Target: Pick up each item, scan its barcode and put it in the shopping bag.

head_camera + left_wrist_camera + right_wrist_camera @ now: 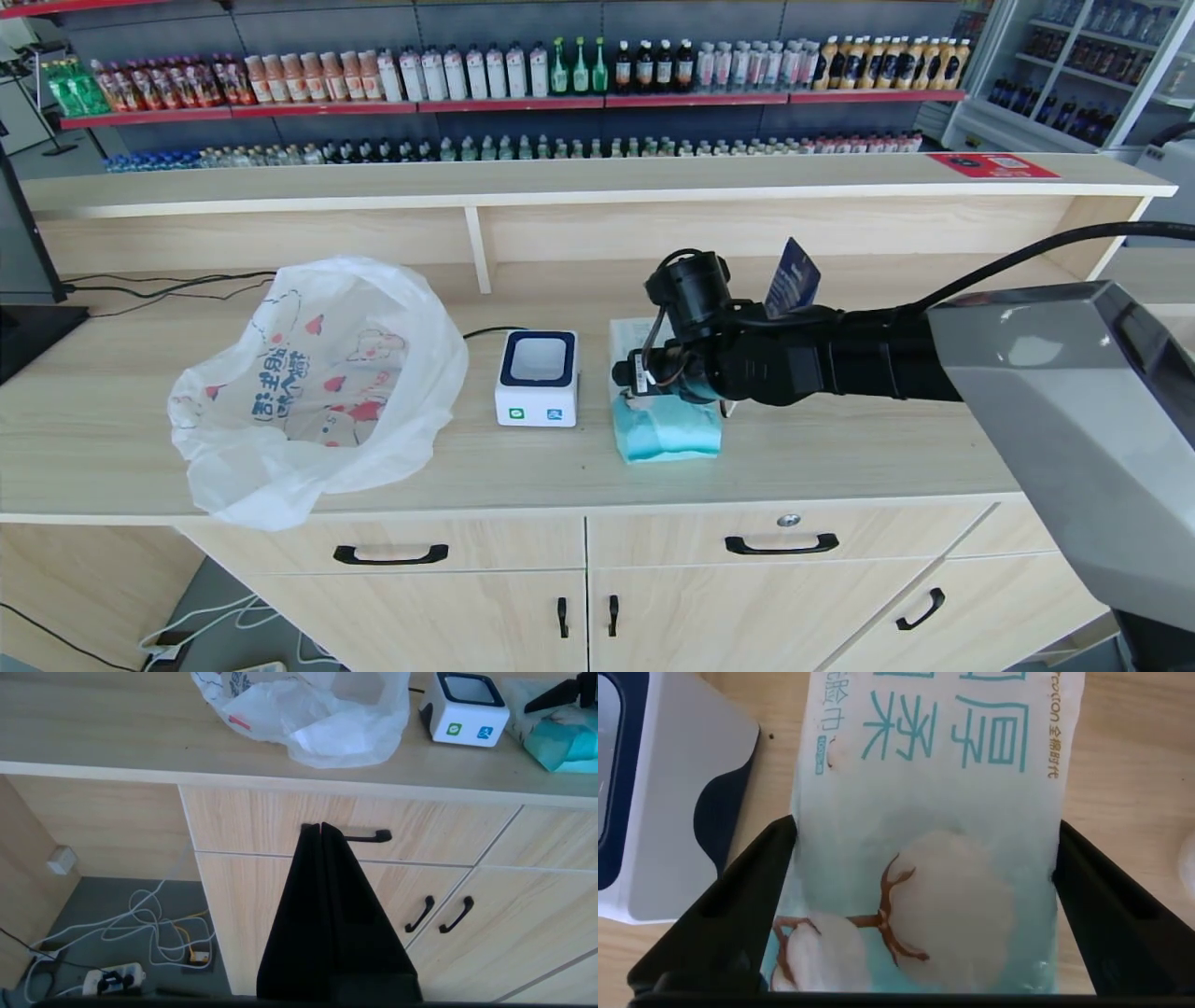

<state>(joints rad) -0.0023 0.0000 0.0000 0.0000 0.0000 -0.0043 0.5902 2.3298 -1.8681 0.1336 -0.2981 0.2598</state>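
The soft, glossy teal-and-white tissue pack [670, 439] lies flat on the pale wood-grain counter [840, 448], just beside the boxy white scanner [537, 378]. The right gripper [924, 831] straddles it, its 2 black fingers apart at the pack's long edges. The crinkled thin plastic shopping bag [317, 392] gapes open. The left gripper [320, 833], fingers pressed together, hangs before the drawers.

Counter [794, 448] carries shopping bag [317, 383], scanner [537, 378] and tissue pack [667, 434].
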